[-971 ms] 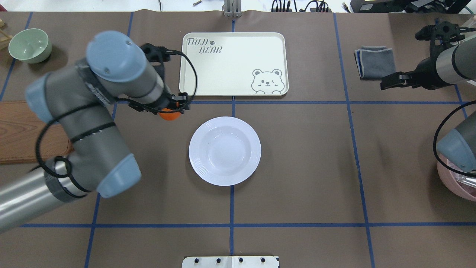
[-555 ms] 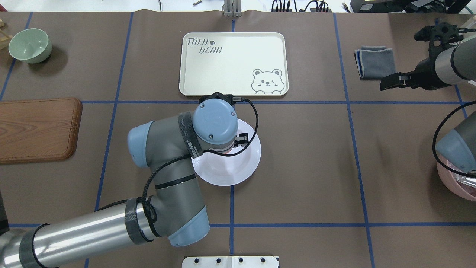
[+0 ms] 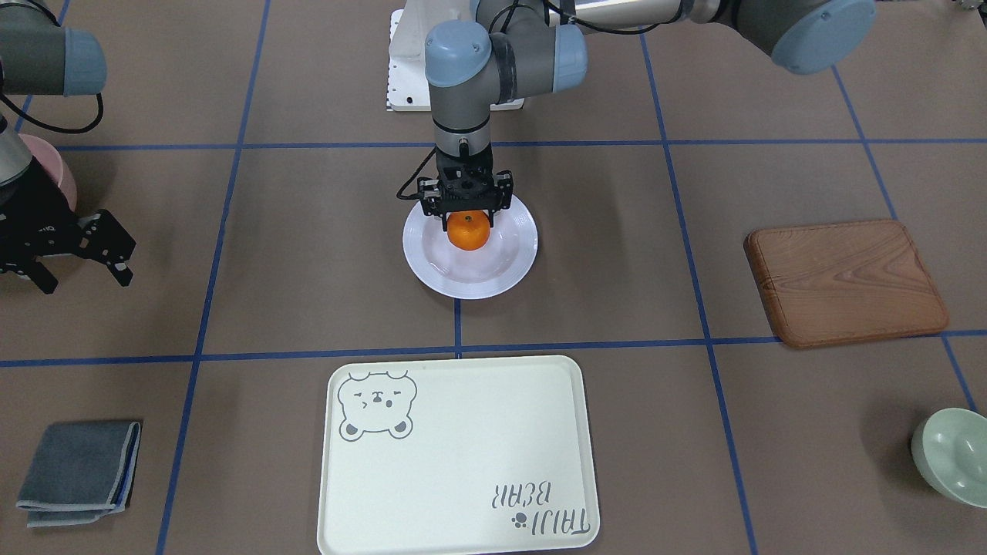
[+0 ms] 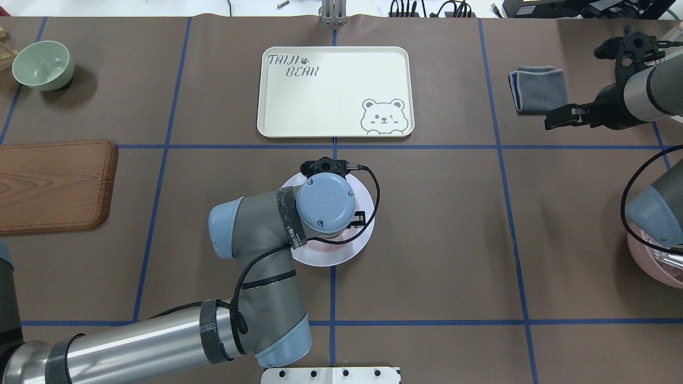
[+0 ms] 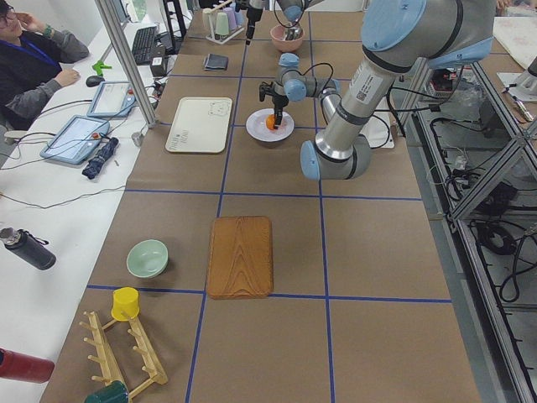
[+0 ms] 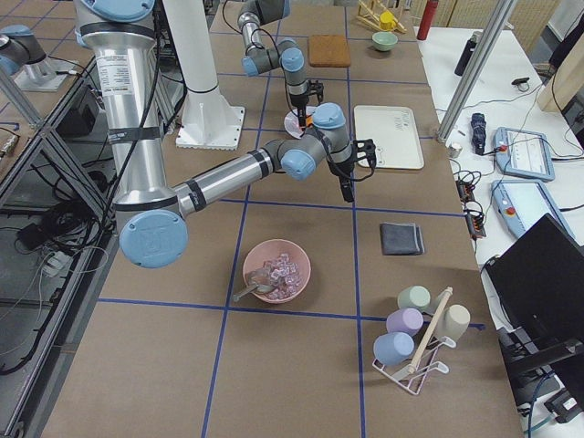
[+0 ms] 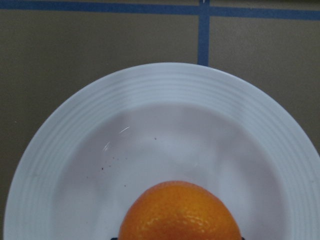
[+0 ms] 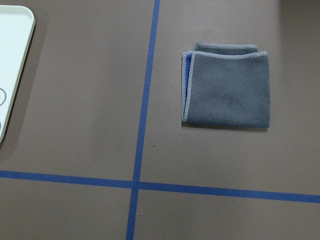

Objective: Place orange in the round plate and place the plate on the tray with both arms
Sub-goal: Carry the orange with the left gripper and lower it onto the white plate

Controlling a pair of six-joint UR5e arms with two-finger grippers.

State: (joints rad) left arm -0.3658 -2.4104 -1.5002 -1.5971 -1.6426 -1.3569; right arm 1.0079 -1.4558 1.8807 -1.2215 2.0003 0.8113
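The orange (image 3: 469,231) sits between the fingers of my left gripper (image 3: 468,225), which is shut on it low over the middle of the round plate (image 3: 463,282). Whether the fruit touches the plate, I cannot tell. In the left wrist view the orange (image 7: 179,212) fills the bottom edge below the plate's ridged rim (image 7: 165,80). From overhead my left wrist hides the orange, and only the plate's rim (image 4: 325,259) shows. The tray (image 4: 333,90) lies bare just beyond the plate. My right gripper (image 3: 81,276) hangs open at the table's right side, holding nothing.
A folded grey cloth (image 4: 539,88) lies under my right gripper. A brown wooden board (image 4: 53,184) and a pale green bowl (image 4: 42,64) are at the left. A pink bowl (image 6: 276,271) stands near the right arm's base.
My left arm has swung from beside the tray's near left corner to above the plate, carrying the orange, then shifted slightly toward the robot. The right arm barely moved.
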